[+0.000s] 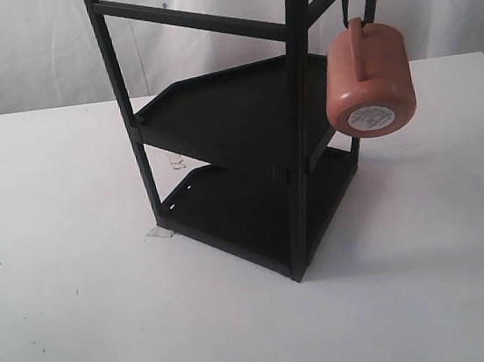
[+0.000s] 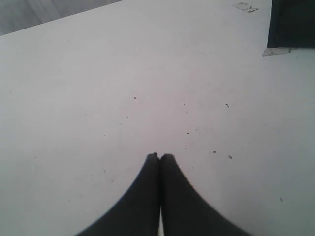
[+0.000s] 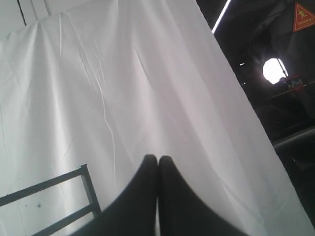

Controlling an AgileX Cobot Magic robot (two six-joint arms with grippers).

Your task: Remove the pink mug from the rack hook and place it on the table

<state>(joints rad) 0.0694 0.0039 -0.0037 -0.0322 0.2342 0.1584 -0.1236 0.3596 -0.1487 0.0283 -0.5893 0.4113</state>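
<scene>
The salmon-pink cylindrical mug hangs by its loop handle on the thin black metal hook, at two o'clock of the tall black two-shelf rack, above the broad white surface. Both my right claw and my left claw are pressed together, holding nothing. I think the right one should spread first, grip the mug body, then lift until the handle clears the hook.

The pink mug is salmon, with a round white sticker on its base. The rack is plain black. The table is white, flecked with small dark specks. The left gripper and right gripper are black; the creased cloth backdrop is white.
</scene>
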